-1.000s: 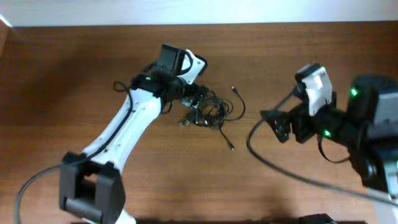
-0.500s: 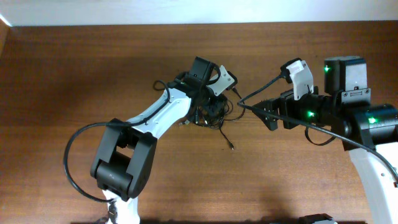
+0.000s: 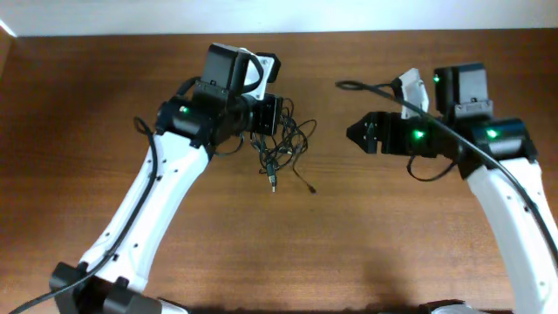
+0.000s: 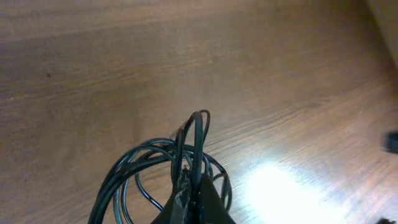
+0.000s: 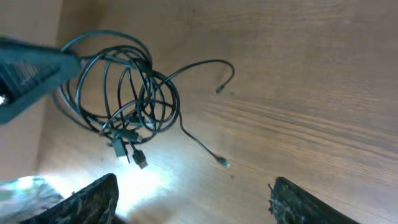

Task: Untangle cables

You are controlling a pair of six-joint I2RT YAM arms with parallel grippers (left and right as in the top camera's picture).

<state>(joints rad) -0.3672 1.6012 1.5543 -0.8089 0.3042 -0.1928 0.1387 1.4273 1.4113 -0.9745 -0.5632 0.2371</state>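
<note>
Field notes. The brown wooden table is filling every view. The white left arm is reaching in from the near left and the white right arm from the near right, wrists facing each other across the middle. The left gripper is pinching the tangle of thin black cables, its fingers pressed together on several strands at once. The bundle is hanging from it between the wrists, nearer the left. The right gripper is pointing at the tangle but apart from it, fingers spread wide and gripping nothing.

Risks, as we are judging them:
- The right fingers closing on more than one strand, so a pull draws the knot tighter.
- The left pinch slipping, since it is biting only the loop tops.
- One of the small connector plugs catching inside a loop.

Views: overhead is giving us the spacing, not the jaws. The left wrist is showing only the clamp on the loops. The right wrist alone is laying the loops out separately, with two free tails trailing right. Whether the lowest plugs are touching the wood, we cannot tell.
</note>
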